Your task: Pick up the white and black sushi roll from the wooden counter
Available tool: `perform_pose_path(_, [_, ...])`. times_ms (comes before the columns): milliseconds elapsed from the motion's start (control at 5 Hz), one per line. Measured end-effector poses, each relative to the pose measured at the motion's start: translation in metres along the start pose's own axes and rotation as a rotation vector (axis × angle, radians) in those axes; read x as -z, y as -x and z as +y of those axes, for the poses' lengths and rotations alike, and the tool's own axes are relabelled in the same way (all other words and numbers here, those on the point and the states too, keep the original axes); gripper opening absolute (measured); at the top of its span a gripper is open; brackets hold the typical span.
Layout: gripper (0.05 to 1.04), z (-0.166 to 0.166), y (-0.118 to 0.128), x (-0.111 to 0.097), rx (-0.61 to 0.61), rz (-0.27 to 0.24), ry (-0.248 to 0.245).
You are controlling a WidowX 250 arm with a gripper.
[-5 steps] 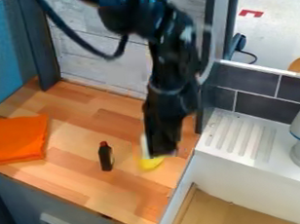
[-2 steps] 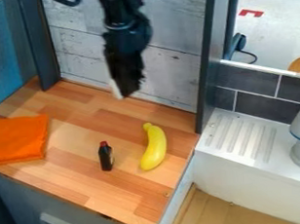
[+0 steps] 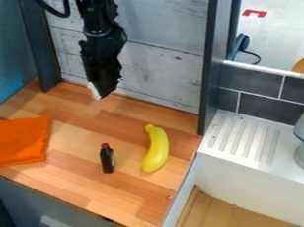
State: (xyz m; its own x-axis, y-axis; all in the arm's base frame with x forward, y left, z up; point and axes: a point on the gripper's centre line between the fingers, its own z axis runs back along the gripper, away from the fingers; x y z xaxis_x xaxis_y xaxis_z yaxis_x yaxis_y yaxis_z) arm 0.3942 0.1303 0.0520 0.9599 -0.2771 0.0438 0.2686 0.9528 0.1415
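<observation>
Black gripper [image 3: 103, 93]: jaw spacing could not be determined.
It hung over the rear of the striped wooden counter [image 3: 81, 183], apart from the dark, red-capped bottle [image 3: 107, 160] and curved yellow banana [image 3: 158, 149].

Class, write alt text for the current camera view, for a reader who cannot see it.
A robot's black pincer hangs over the back of a wooden counter. Nearer the front, a small dark, red-topped bottle sits beside a yellow banana. An orange cloth lies at the picture's left, a white sink at its right.
</observation>
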Motion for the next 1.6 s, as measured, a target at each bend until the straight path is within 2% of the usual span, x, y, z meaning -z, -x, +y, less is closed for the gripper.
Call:
perform_pose_path(200, [0.595, 0.031, 0.011, 0.023, -0.081, 0.042, 0.014])
perform_pose_path(800, [0.595, 0.066, 0.039, 0.044, -0.188, 0.074, -0.007])
perform_pose_path(1000, [0.661, 0.069, 0.042, 0.051, -0.209, 0.073, -0.01])
perform_pose_path(1200, [0.938, 0.065, 0.042, 0.06, -0.219, 0.068, 0.003])
perform_pose_path(1400, [1.011, 0.061, 0.043, 0.065, -0.228, 0.067, 0.021])
perform_pose_path(1600, [1.007, 0.057, 0.044, 0.06, -0.233, 0.068, 0.034])
